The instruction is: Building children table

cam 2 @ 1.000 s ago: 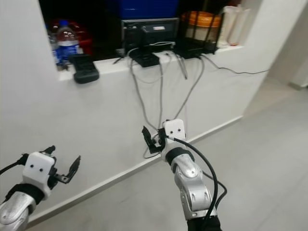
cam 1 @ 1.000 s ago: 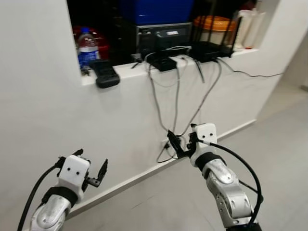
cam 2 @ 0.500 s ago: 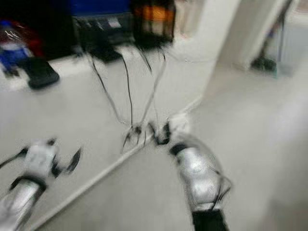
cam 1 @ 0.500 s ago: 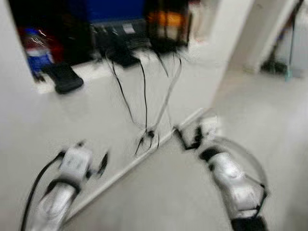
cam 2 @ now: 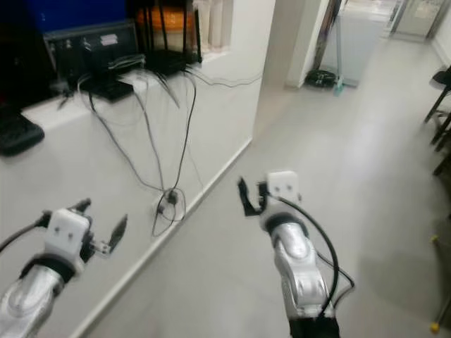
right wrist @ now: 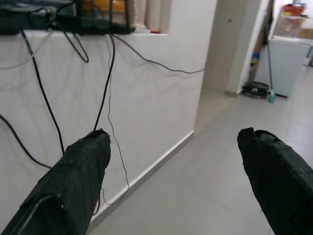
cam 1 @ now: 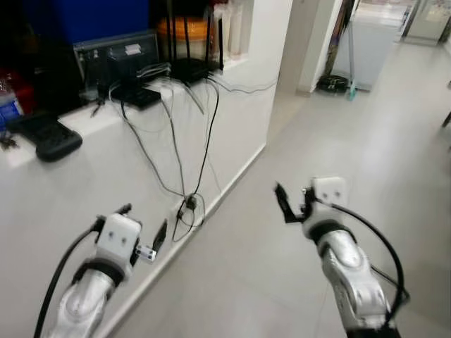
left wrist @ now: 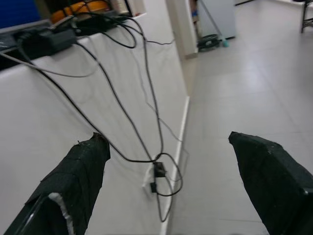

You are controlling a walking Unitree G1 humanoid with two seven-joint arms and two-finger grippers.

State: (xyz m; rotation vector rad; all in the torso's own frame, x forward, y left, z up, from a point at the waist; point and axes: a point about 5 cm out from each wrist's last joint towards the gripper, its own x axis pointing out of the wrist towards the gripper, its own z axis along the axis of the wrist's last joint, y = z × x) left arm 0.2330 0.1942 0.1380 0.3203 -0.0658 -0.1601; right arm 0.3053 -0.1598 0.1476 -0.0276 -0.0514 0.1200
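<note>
Left claw [cam 1: 144, 232] and right claw [cam 1: 292, 204] gape wide, empty, above bare floor [cam 1: 282, 282].

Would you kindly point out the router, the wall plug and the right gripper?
router [cam 1: 190, 69], left eye view, its black body on the ledge
wall plug [left wrist: 159, 170], left wrist view, its black housing
right gripper [right wrist: 171, 161], right wrist view, midway between its fingertips

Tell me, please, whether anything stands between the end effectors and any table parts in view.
No table parts can be made out. The open left end effector and open right end effector hover over grey tiled floor; thin black cables hang down the white wall beside the left one.
</note>
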